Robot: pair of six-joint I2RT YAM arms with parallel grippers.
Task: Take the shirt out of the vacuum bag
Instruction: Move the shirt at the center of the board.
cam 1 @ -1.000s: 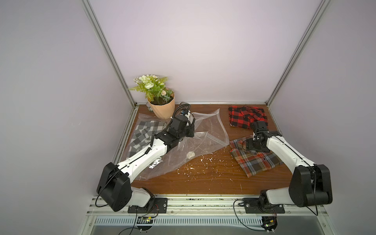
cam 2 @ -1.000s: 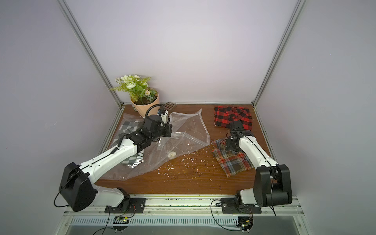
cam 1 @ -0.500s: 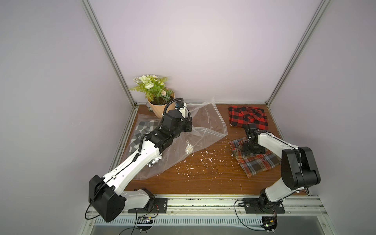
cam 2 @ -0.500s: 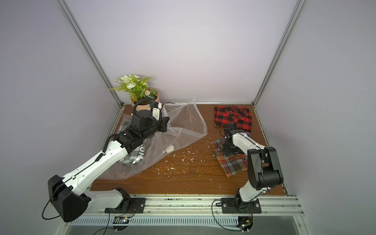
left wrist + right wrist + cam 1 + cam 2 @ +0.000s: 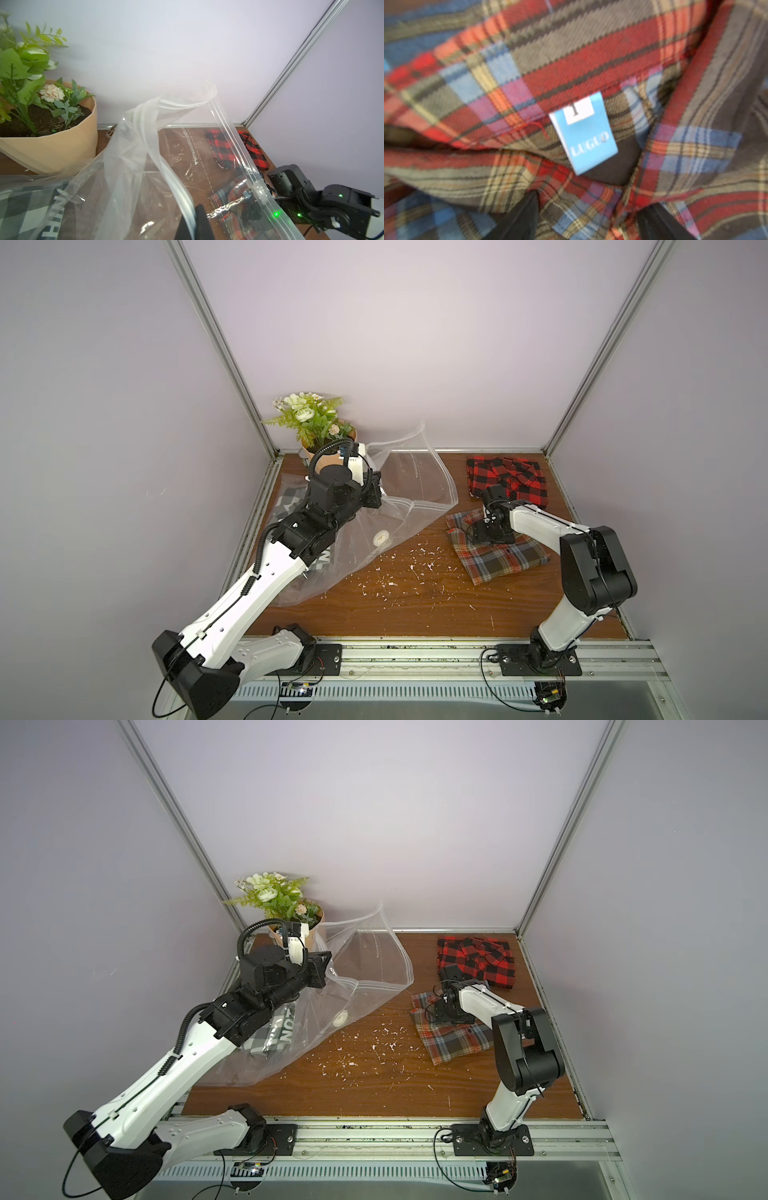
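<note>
Left gripper (image 5: 195, 222): clamped on the zip strip (image 5: 175, 182) of the vacuum bag (image 5: 411, 485), raised at far left — likely to hold the mouth open.
Grey checked shirt (image 5: 266, 1042): inside the bag, lying at left — not yet out.
Right gripper (image 5: 591, 200): gripping the brown plaid shirt (image 5: 503, 562) at right, dragging it left, outside the bag.

Ctr-near: bare table (image 5: 415, 614), flecks (image 5: 419, 560) only, free.
Far left: pot (image 5: 52, 149) + raised bag (image 5: 415, 485) block.
Right: red shirt (image 5: 511, 481), plaid shirt (image 5: 498, 564), flat.
</note>
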